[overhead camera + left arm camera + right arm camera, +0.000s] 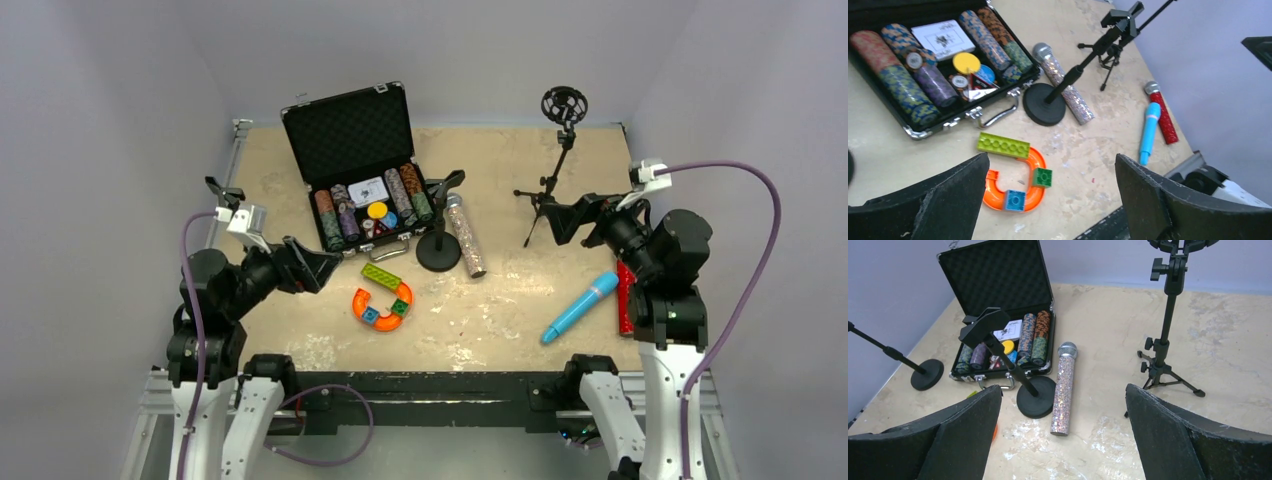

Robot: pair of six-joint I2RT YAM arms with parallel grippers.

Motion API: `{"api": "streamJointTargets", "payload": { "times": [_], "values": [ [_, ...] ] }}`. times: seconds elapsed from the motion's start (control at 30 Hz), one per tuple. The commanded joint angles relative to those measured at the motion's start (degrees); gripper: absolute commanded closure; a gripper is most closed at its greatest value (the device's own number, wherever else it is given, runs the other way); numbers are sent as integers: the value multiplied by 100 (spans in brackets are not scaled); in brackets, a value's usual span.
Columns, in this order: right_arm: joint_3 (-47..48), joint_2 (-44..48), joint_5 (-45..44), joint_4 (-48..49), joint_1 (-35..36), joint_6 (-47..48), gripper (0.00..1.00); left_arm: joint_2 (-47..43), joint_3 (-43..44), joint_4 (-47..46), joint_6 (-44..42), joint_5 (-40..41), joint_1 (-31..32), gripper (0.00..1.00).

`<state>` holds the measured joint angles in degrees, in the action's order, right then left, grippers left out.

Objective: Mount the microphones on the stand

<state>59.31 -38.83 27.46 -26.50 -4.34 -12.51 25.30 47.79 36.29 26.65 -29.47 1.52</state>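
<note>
The silver-pink glitter microphone (466, 236) lies flat beside the round-base stand (439, 250), which has an empty clip on top. It also shows in the left wrist view (1064, 84) and the right wrist view (1063, 390). The light-blue microphone (580, 307) and the red glitter microphone (625, 298) lie side by side at the front right, under my right arm. A tripod stand (560, 150) with a ring mount stands at the back right. My left gripper (322, 263) is open and empty at the left. My right gripper (556, 216) is open and empty near the tripod.
An open black case (350, 130) of poker chips sits at the back centre. An orange curved track (383, 303) with green and blue bricks lies in front of it. A second round-base stand (927, 374) stands at the far left. Grey walls enclose the table.
</note>
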Motion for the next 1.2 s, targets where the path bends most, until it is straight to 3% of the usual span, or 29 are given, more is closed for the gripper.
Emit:
{"api": "streamJointTargets", "payload": {
  "times": [0.0, 0.37, 0.53, 0.67, 0.8, 0.93, 1.17],
  "values": [
    [-63, 59, -167, 179, 12, -121, 1, 268, 141, -156, 487, -823, -33, 1],
    [-323, 36, 1004, 216, 13, 568, 1, 236, 2, 394, 264, -1085, 285, 1],
    [-431, -77, 2812, -93, 21, 2137, 1, 389, -217, 258, 268, -661, 1045, 1],
    [-293, -238, 3192, -760, 55, 3049, 1, 719, -252, 172, 287, -128, 1671, 1],
    [-96, -657, 3094, -1212, 204, 3467, 1, 817, -335, 6, 324, 42, 1742, 1],
    [85, -1209, 2259, -1463, 1034, 3540, 1, 747, -519, -193, 462, 253, 1742, 1],
    [-421, -1743, 1131, -413, 1984, 2723, 1, 821, -534, -71, 469, 667, 1738, 1]
  ]
}}
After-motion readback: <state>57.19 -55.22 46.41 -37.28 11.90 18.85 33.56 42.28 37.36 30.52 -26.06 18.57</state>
